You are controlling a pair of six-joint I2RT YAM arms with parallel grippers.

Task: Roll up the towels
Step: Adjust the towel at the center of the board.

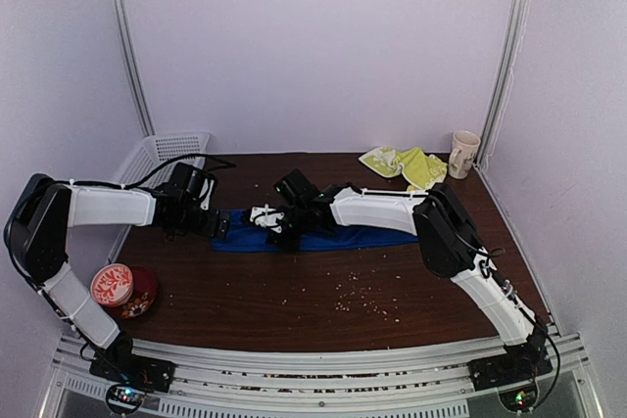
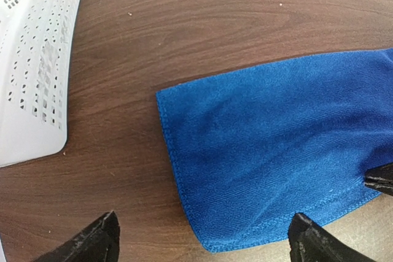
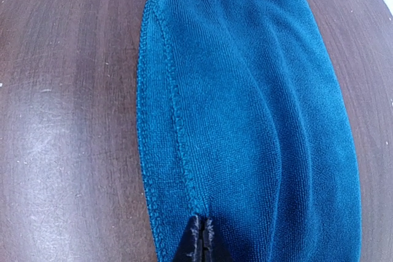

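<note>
Table (image 1: 294, 310): blue towel (image 1: 362, 238) lies flat, centre.
Right gripper (image 3: 199, 237): pinching its hem.
Left gripper (image 2: 204, 232): spread wide, at 9 o'clock end.
Roll: should stay tight, edges aligned.

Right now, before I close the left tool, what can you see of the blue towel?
The blue towel is plain royal-blue terry, laid flat as a long narrow strip, left to right, on the dark wooden table, not yet rolled. A stitched hem edges it; soft creases run lengthwise. The right tool is shut, pinching the cloth beside a hem; the open left tool straddles its left end.
</note>
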